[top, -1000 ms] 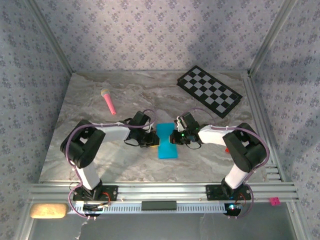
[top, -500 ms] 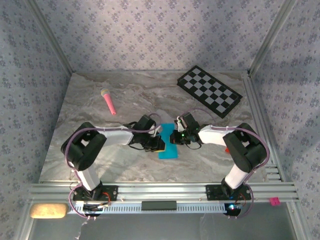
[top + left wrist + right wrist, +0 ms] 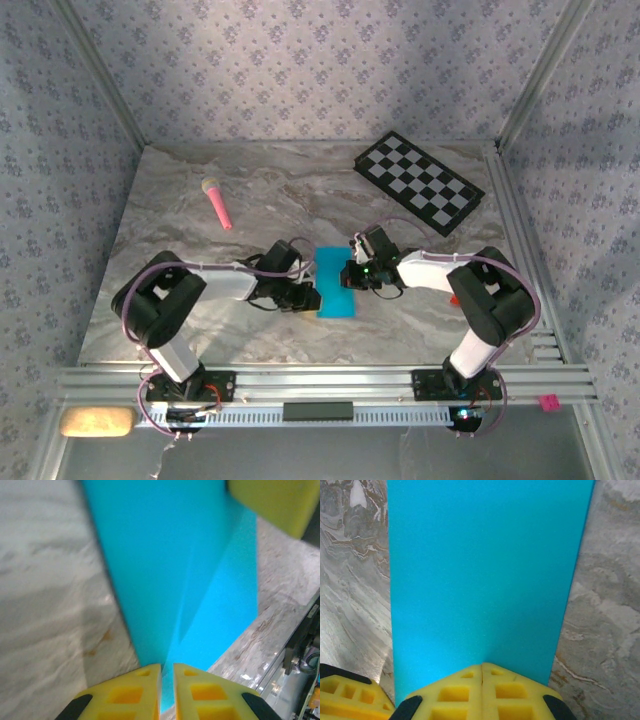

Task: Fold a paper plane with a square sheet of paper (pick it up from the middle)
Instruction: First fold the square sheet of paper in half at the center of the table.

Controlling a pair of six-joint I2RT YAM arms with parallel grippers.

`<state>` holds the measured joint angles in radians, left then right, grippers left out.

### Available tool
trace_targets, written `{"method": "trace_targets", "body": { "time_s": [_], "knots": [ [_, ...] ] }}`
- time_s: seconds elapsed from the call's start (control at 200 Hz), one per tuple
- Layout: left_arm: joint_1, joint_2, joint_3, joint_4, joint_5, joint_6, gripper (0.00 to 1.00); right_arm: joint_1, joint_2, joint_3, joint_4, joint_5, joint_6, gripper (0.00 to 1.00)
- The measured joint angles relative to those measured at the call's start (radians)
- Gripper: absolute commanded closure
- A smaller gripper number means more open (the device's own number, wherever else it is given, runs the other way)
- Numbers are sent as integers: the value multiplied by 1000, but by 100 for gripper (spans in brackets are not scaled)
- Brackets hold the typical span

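The square sheet of paper [image 3: 336,283], bright cyan, lies folded into a long strip at the table's centre, between both arms. My left gripper [image 3: 308,298] is at the strip's near left edge. In the left wrist view its yellow fingers [image 3: 135,692] stand almost together with a sliver of the paper [image 3: 175,555] in the narrow gap, and a crease runs up from there. My right gripper [image 3: 350,275] is shut, its fingertips [image 3: 510,687] touching each other and resting on the paper [image 3: 485,565] from the right side.
A black-and-white checkered board [image 3: 419,182] lies at the back right. A pink stick [image 3: 217,203] lies at the back left. Metal rails run along the near edge [image 3: 320,385] and the right side.
My left gripper swung in from the strip's left side, over its edge, then drew back toward the near left corner. The right gripper has stayed put on the paper.
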<state>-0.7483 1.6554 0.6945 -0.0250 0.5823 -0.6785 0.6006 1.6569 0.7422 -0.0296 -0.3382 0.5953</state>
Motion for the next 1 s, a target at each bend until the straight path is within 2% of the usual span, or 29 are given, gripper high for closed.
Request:
{"method": "trace_targets", "body": {
  "time_s": [0.145, 0.255, 0.365, 0.445, 0.605, 0.83, 0.999],
  "knots": [
    [0, -72, -15, -88, -16, 28, 83, 2, -3, 0, -5, 2, 3, 100],
    [41, -138, -15, -111, -2, 42, 83, 9, -3, 8, -16, 8, 2, 99],
    [142, -154, -3, -113, 24, 40, 83, 15, -10, 21, -43, 21, 2, 90],
    [183, -145, 36, -131, 27, 38, 84, 17, -31, 21, -85, 37, 2, 83],
    [185, -60, 196, -137, 35, 15, 85, 13, -132, 19, -134, 68, 28, 68],
    [177, 103, 360, -132, 40, -18, 85, -14, -339, -73, -127, 105, 130, 67],
    [161, 231, 443, -137, 56, -23, 85, 10, -417, -207, -121, 115, 254, 70]
  ]
}}
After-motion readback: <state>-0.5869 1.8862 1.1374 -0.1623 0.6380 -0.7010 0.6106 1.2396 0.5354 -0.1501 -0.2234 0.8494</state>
